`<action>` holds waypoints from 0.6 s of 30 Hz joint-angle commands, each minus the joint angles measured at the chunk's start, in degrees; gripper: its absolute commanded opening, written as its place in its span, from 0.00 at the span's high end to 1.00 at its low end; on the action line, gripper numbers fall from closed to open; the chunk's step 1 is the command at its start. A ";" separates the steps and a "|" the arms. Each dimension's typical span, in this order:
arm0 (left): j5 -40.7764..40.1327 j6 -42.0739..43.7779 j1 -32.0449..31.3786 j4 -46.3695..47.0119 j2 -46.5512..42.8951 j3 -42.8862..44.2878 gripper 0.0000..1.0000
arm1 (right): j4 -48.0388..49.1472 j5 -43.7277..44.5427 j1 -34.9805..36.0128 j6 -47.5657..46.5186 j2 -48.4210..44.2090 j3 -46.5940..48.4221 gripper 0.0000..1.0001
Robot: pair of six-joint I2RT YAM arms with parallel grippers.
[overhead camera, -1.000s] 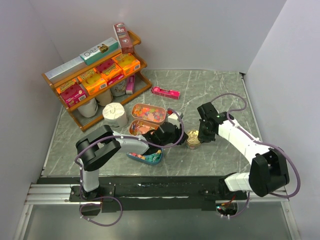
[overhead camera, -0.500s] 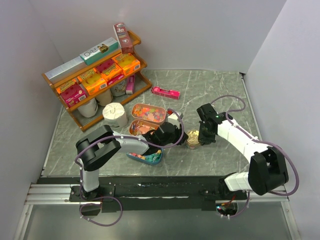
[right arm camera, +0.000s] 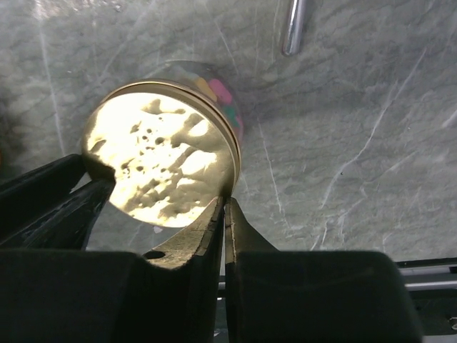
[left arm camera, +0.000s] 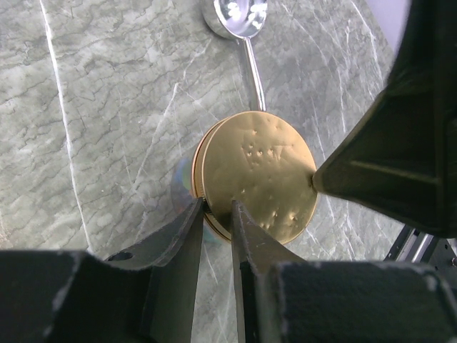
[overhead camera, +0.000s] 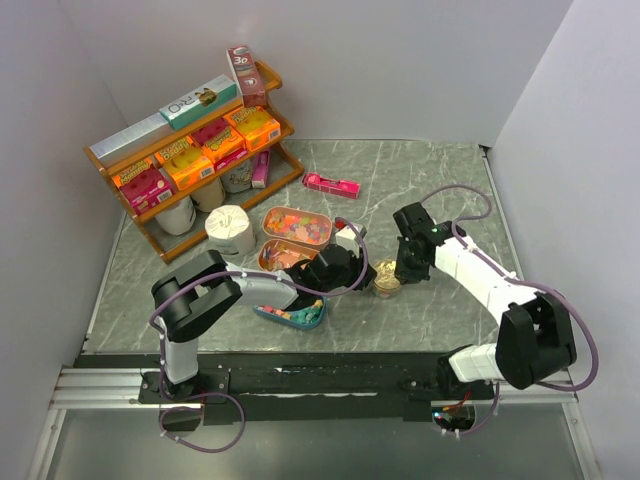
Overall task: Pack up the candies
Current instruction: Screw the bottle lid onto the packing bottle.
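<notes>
A small glass jar with a gold lid [overhead camera: 386, 283] stands mid-table. The candies [right arm camera: 223, 100] show through its glass under the lid [right arm camera: 161, 161]. More loose candies fill two open tins [overhead camera: 298, 225]. My left gripper [left arm camera: 218, 209] is closed to a narrow gap on the near rim of the gold lid [left arm camera: 257, 175]. My right gripper [right arm camera: 225, 206] is shut, with its tips against the lid's edge on the opposite side. In the top view the left gripper [overhead camera: 352, 270] and the right gripper [overhead camera: 404, 272] flank the jar.
A metal spoon [left arm camera: 241, 16] lies on the marble just beyond the jar. A teal dish of candies [overhead camera: 293, 315] sits near the front. A wooden shelf [overhead camera: 190, 160] with orange and pink boxes stands at the back left, beside a paper roll [overhead camera: 231, 228]. A pink packet [overhead camera: 331, 184] lies farther back.
Almost nothing. The right arm's wrist has shifted very slightly; both grippers stay at the jar lid.
</notes>
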 commanded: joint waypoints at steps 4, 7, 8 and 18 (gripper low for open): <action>2.42 1.47 -0.79 -5.39 1.39 -2.18 0.73 | 2.85 -0.35 0.35 0.18 1.91 -4.72 0.89; 2.68 1.38 -0.79 -4.86 1.57 -2.36 0.73 | 4.26 -1.58 0.26 0.62 2.53 -7.18 0.90; 2.68 1.21 -0.79 -4.77 1.65 -2.44 0.73 | 4.61 -1.84 0.26 0.88 2.79 -7.63 0.90; 4.70 1.12 -0.79 -2.49 2.36 -4.02 0.80 | 7.77 -3.78 0.26 1.85 6.66 -11.32 0.92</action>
